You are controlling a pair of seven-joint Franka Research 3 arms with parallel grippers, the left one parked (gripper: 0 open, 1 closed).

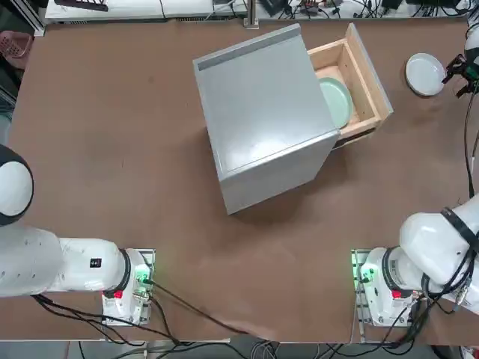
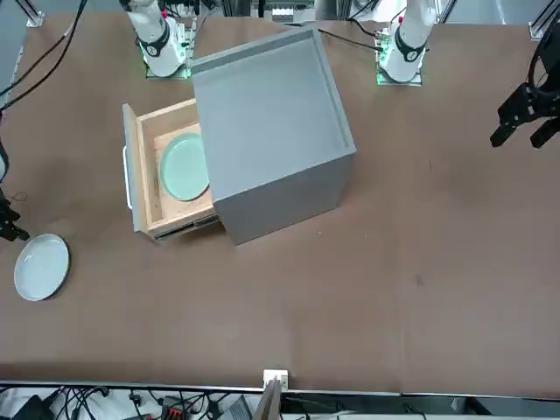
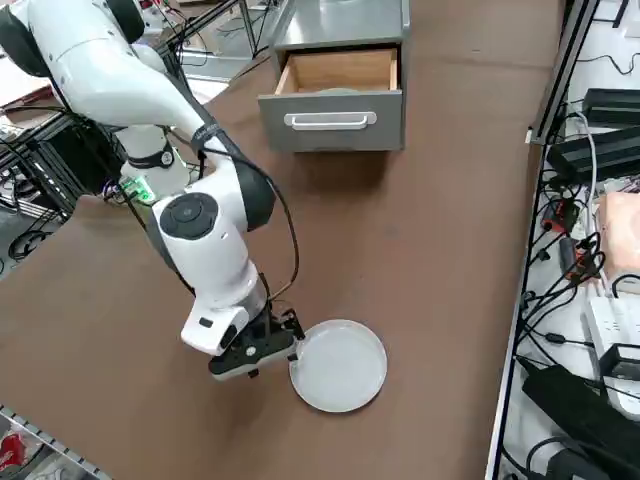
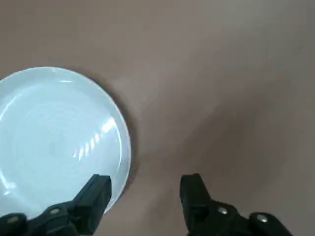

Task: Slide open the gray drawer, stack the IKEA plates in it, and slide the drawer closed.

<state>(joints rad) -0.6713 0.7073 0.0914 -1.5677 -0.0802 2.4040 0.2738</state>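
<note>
The gray drawer [image 1: 361,84] stands slid out of the gray cabinet [image 1: 262,120]. The pale mint plate [image 1: 337,102] lies flat inside it, partly under the cabinet's top. The white-gray plate [image 1: 425,73] rests on the table beyond the drawer's front panel [image 3: 333,120]. My right gripper [image 4: 145,192] is open and low at this plate [image 4: 54,142], with one finger [image 4: 96,194] over its rim and the other [image 4: 194,189] over bare table. In the right side view the gripper [image 3: 272,343] sits right against the plate [image 3: 338,365].
The table's right edge [image 1: 473,149] runs close beside the white plate and my wrist. Cables and power strips [image 3: 600,330] lie just past that edge. The drawer's handle [image 3: 330,121] faces the plate across a stretch of brown tabletop [image 3: 400,230].
</note>
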